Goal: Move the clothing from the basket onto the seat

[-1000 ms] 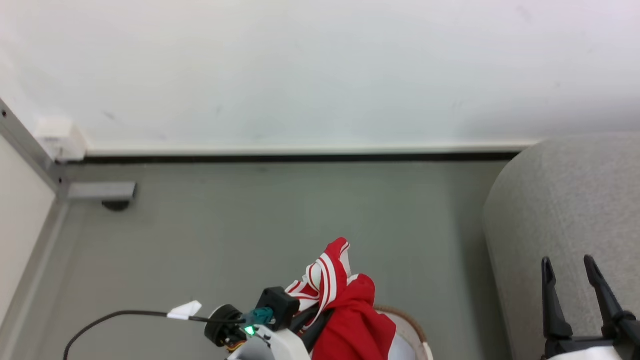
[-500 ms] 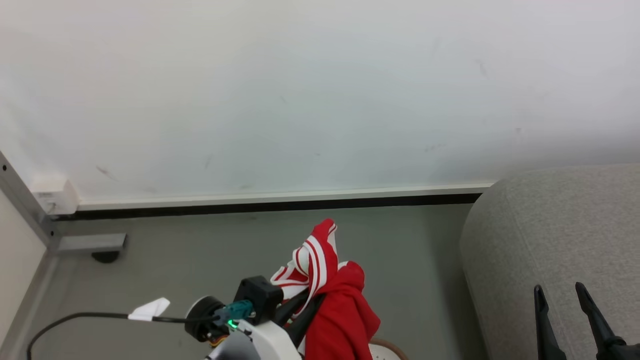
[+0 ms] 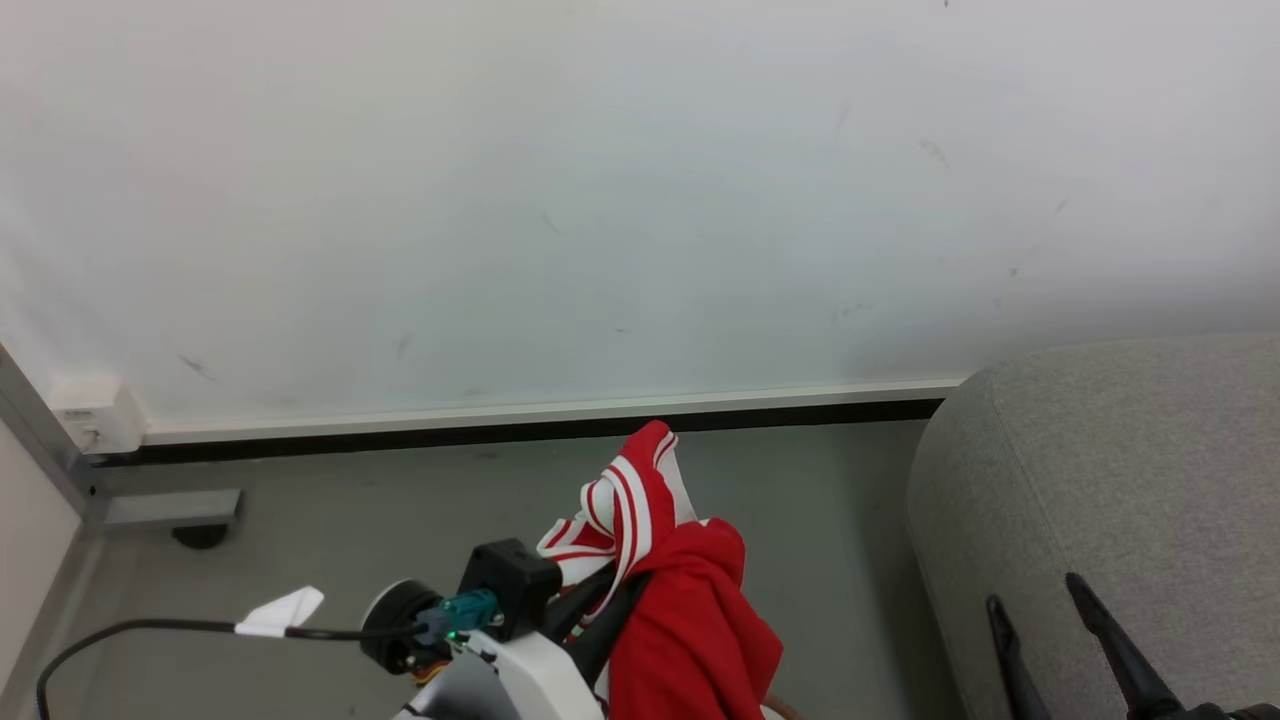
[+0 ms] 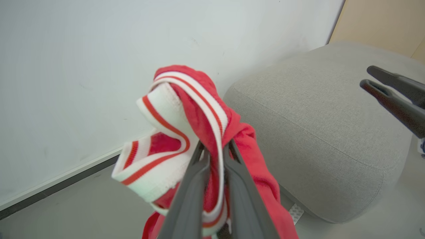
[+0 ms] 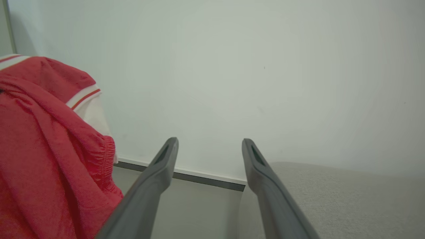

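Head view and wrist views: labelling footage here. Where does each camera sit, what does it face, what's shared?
Head view: on the head, facing wall, floor, seat; left gripper shut on the clothing, right gripper open.
Left wrist view: on that wrist, along the left gripper toward the seat; right gripper at right.
Right wrist view: on that wrist, along the right gripper toward the wall.
Shared: clothing, seat.

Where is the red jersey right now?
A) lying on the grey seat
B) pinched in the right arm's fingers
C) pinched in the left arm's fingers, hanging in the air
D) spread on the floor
C: the left arm's fingers are shut on the red jersey, hanging beside the grey seat; the right arm's fingers stand open, empty.
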You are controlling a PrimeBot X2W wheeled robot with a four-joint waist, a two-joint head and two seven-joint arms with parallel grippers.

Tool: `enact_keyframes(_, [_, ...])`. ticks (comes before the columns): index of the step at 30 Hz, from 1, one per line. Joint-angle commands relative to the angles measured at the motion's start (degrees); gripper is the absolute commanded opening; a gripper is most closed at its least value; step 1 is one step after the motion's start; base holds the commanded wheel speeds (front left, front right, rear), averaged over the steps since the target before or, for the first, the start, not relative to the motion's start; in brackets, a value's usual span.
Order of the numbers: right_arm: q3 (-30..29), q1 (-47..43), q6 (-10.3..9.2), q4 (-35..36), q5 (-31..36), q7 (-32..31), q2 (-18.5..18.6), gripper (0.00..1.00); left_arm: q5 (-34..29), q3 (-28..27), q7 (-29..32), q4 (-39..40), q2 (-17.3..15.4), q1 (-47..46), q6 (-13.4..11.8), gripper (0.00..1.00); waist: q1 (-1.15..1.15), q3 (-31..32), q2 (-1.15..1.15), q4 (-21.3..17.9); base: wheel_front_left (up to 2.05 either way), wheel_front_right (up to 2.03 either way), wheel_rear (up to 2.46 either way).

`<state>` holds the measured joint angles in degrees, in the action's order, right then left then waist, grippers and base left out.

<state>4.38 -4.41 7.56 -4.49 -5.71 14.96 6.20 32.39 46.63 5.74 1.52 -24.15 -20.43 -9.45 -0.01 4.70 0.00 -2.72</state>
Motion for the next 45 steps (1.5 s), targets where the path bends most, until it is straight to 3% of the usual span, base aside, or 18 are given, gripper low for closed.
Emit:
enact_keyframes(1, [1.83, -0.67, -0.14, 0.51, -0.91, 0.16, 1.7, 1.0, 0.39, -0.21, -0.03, 0.34, 0.02, 0.18, -0.24, 0.0, 0.01, 0.08, 0.0, 0.1, 0.0, 0.0, 0.0])
enact_keyframes(9, [18.15, 3.39, -0.14, 2.94, -8.35, -6.03, 11.83, 1.0, -0.11, 0.16, 0.49, 1.03, 0.3, -1.01, -0.44, 0.0, 0.01, 0.08, 0.0, 0.28, 0.0, 0.0, 0.0])
enact_keyframes(13, [25.56, 6.54, -0.14, 4.01, -12.56, -9.08, 14.83, 1.0, -0.27, 0.34, 0.67, 1.23, 0.59, -1.76, -0.37, 0.0, 0.01, -0.07, 0.0, 0.62, 0.0, 0.0, 0.0])
enact_keyframes(17, [31.77, 10.35, -0.13, 2.55, -15.41, -10.55, 15.49, 1.0, -0.33, 0.59, 0.66, 1.05, 1.06, -2.36, -0.2, 0.0, 0.01, -0.15, 0.0, 0.99, 0.0, 0.0, 0.0])
enact_keyframes(23, [40.26, 16.16, -0.14, -3.75, -19.45, -10.18, 13.49, 1.0, -0.58, 1.29, 0.75, 0.62, 2.01, -3.43, 0.22, 0.0, 0.01, -0.16, 0.0, 1.5, 0.0, 0.0, 0.0])
enact_keyframes(29, [47.45, 22.52, -0.14, -14.24, -23.64, -7.54, 8.87, 1.0, 0.11, 1.94, 0.77, 0.37, 2.89, -3.78, 0.76, 0.0, 0.01, 0.31, 0.0, 1.75, 0.0, 0.0, 0.0])
enact_keyframes(34, [50.76, 27.02, -0.14, -24.75, -26.25, -2.94, 3.01, 1.0, 1.17, 2.62, 0.89, 0.29, 3.91, -3.24, 1.25, 0.0, 0.01, 0.9, 0.0, 2.27, 0.0, 0.0, 0.0])
enact_keyframes(38, [52.99, 29.5, -0.14, -30.24, -27.98, -1.2, 1.04, 1.0, 1.89, 2.89, 0.85, -0.25, 4.51, -3.06, 1.65, 0.0, 0.01, 1.21, 0.0, 2.62, 0.0, 0.0, 0.0])
enact_keyframes(39, [53.83, 30.18, -0.14, -31.64, -28.41, -0.79, 0.48, 0.48, 2.16, 3.0, 0.89, -0.39, 4.69, -3.06, 1.77, 0.0, 0.01, 1.26, 0.0, 2.79, 0.0, 0.0, 0.0])
enact_keyframes(40, [54.41, 30.68, -0.14, -32.69, -29.19, -0.52, -0.02, 0.18, 2.32, 3.06, 0.89, -0.5, 4.84, -3.12, 1.87, 0.0, 0.01, 1.29, 0.0, 2.94, 0.0, 0.0, 0.0])
enact_keyframes(41, [54.88, 31.07, -0.14, -33.37, -30.15, -0.14, -0.57, 0.0, 2.48, 3.14, 0.91, -0.69, 4.91, -3.2, 1.93, 0.0, 0.01, 1.31, 0.0, 3.08, 0.0, 0.0, 0.0])
enact_keyframes(45, [54.89, 32.64, -0.14, -34.1, -32.76, 0.21, -1.15, 0.0, 2.67, 2.95, 0.7, -1.49, 4.63, -3.26, 1.81, 0.0, 0.01, 1.3, 0.0, 3.25, 0.0, 0.0, 0.0])
